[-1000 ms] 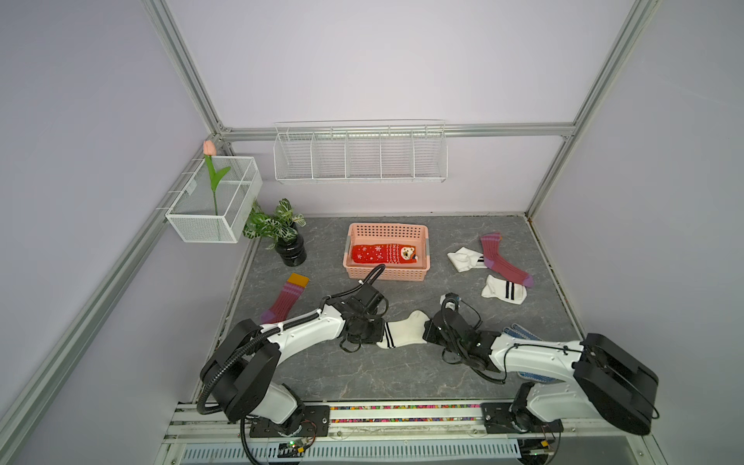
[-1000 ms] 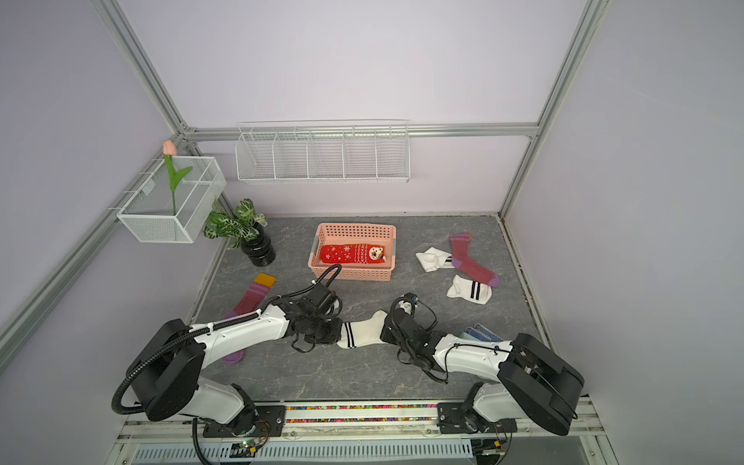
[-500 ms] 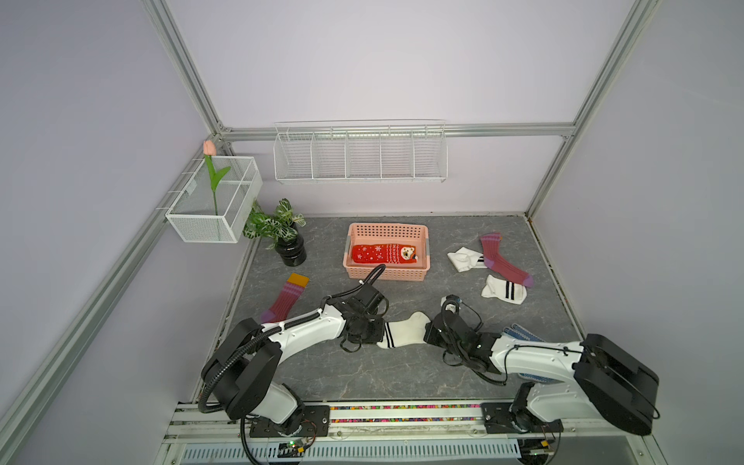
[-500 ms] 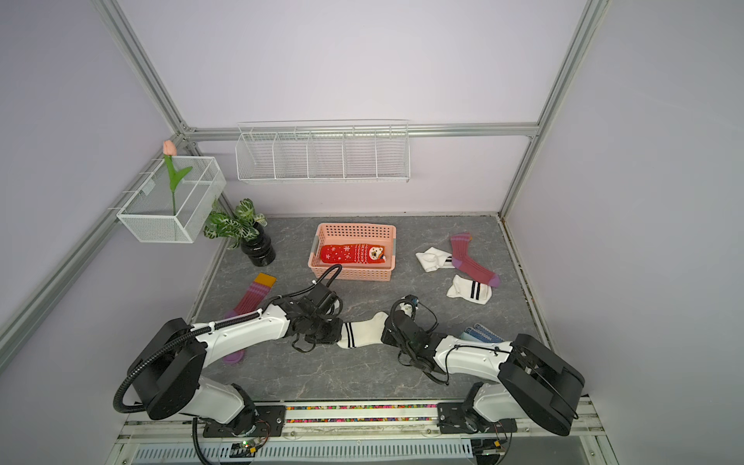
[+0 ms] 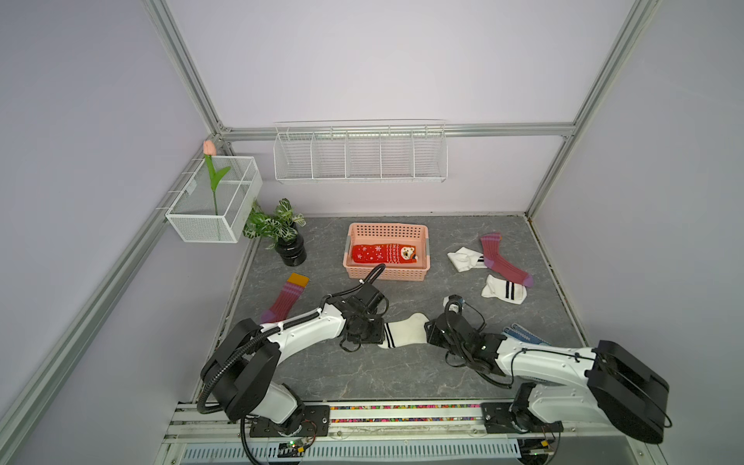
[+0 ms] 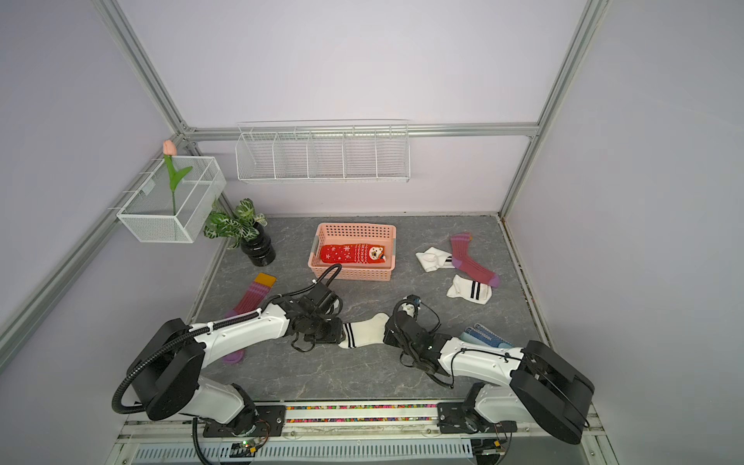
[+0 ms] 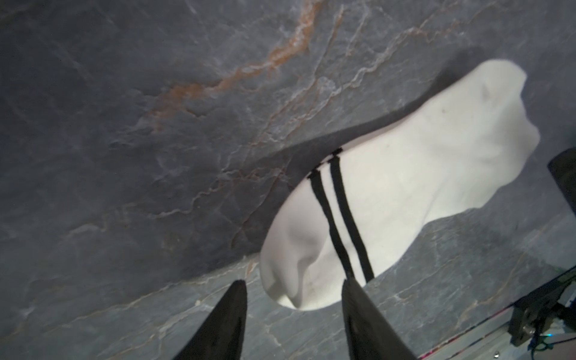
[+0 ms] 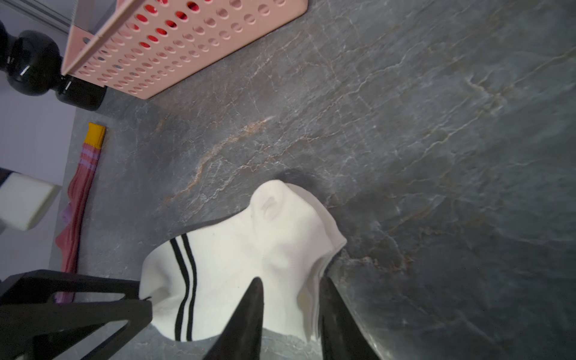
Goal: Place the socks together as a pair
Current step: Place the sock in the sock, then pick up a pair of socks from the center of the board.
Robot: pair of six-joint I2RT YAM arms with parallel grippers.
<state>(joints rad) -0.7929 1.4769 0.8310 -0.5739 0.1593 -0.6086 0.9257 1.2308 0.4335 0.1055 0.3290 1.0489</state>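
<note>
Grey marbled table lies under both my arms, with lilac walls around it. My left pincer stands open, its fingers either side of the striped cuff of the white sock. My right pincer is open too, straddling the toe end. Neither squeezes the cloth, which lies flat near the middle of the table, stretched between the two pincers. I judge it is laid out long so that it sits tidy.

The right wrist view shows a layered edge at the toe, so two socks may be stacked there. Neither top view is sharp enough to settle that.

Only the top views show the far right group, the striped socks with a maroon sock beside them, and the blue socks by my right arm. Red socks lie in the basket beyond, and a second maroon sock lies at the left. The maroon two, well apart, I judge not yet paired.
</note>
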